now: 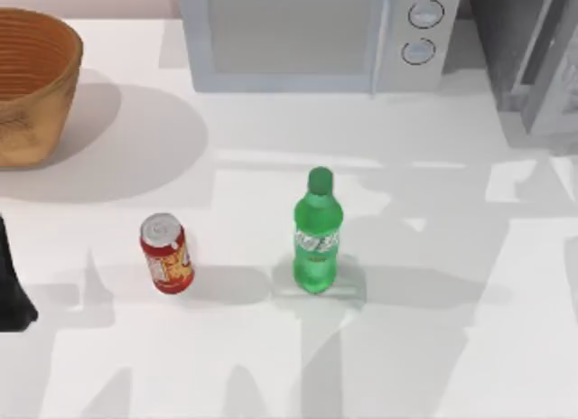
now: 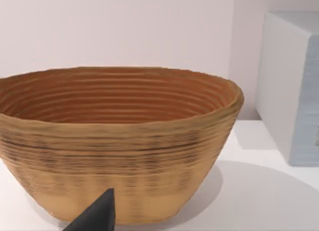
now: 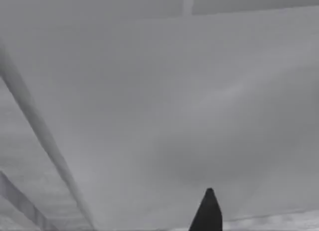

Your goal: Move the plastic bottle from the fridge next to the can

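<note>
Plastic bottle point(image 1: 316, 243): stood upright on table point(image 1: 433, 347), clear of fridge point(image 1: 528, 67), right of can point(image 1: 166, 254), a gap between | Step: placing judged done, nudge closer optional | Left gripper point(image 1: 13, 293): parked at left edge by basket point(image 1: 32, 85), jaw state untellable | Right gripper point(image 3: 207, 213): facing grey fridge panel, state untellable

Top view, table point(image 1: 433, 365) layout. The plastic bottle point(image 1: 317, 238) stands upright near centre; the can point(image 1: 166, 254) stands at its 9 o'clock, apart. A basket point(image 1: 32, 85) sits at 10 o'clock, a microwave point(image 1: 312, 35) at 12 o'clock, the fridge point(image 1: 533, 58) at 2 o'clock.
</note>
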### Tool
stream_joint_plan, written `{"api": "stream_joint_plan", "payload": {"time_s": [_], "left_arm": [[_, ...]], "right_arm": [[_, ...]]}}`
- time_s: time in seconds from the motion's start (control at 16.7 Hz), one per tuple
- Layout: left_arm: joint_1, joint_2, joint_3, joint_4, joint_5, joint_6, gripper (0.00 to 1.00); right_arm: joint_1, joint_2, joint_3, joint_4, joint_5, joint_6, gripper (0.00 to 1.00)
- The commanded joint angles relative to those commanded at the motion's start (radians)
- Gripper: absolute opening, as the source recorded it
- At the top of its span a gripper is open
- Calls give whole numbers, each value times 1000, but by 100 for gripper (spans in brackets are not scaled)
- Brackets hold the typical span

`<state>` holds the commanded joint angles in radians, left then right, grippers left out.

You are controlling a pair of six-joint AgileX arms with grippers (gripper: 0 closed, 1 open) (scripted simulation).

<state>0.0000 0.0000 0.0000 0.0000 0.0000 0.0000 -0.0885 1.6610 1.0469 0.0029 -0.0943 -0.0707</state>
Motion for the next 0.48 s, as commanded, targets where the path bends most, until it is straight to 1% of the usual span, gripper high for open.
{"api": "stream_joint_plan", "payload": {"time_s": [0.12,0.18,0.48], "left_arm": [[0,0,0,0,0,0,100],[0,0,0,0,0,0,100],[0,0,0,0,0,0,100]], "right_arm": [[54,-32,-39,39,56,54,100],[64,-41,-49,48,67,65,100],[50,-35,-52,46,74,63,100]]}}
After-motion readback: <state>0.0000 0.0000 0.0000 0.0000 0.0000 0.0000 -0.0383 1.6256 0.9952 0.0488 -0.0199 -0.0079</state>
